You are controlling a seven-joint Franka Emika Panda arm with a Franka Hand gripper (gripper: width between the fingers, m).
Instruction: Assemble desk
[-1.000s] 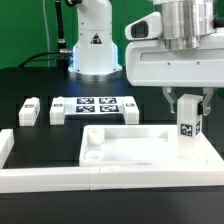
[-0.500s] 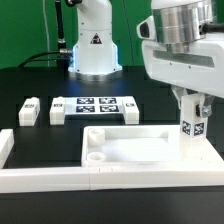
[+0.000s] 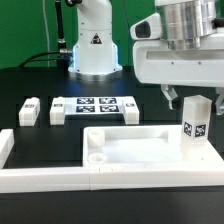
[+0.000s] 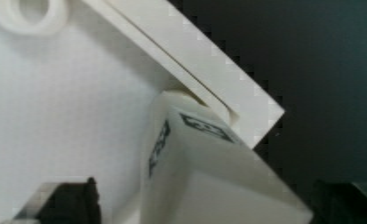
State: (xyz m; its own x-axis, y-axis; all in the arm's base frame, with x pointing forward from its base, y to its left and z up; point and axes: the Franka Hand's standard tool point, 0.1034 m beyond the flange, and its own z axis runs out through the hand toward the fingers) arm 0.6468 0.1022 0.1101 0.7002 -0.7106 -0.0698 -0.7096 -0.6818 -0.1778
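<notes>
**A:** How did we expect the leg (image 3: 195, 122) to handle?

**B:** We judged it light and stiff: a small block of hard white plastic that would not give under a squeeze. Its smooth faces looked slippery, so we wanted a square hold on two flat opposite sides, up near the top. That would leave its foot free against the tabletop (image 3: 135, 150).

**A:** And where was it?

**B:** It stood upright on the tabletop's far corner, at the exterior view's right, with its tag facing that camera. We could not tell whether it was fully seated there.

**A:** What about the fingers (image 3: 170, 97)?

**B:** They were spread wide and clamped nothing. They hung just above the tabletop corner, one to each side of the leg's upper end. In the wrist view the leg (image 4: 224, 180) lay between the fingers (image 4: 70, 200), with a clear pale gap on one side. On the other side we could not say whether finger and leg touched.

**A:** So was it safe to lift straight off?

**B:** We thought so, though a tall narrow block like that could tip at a sideways brush.
</notes>
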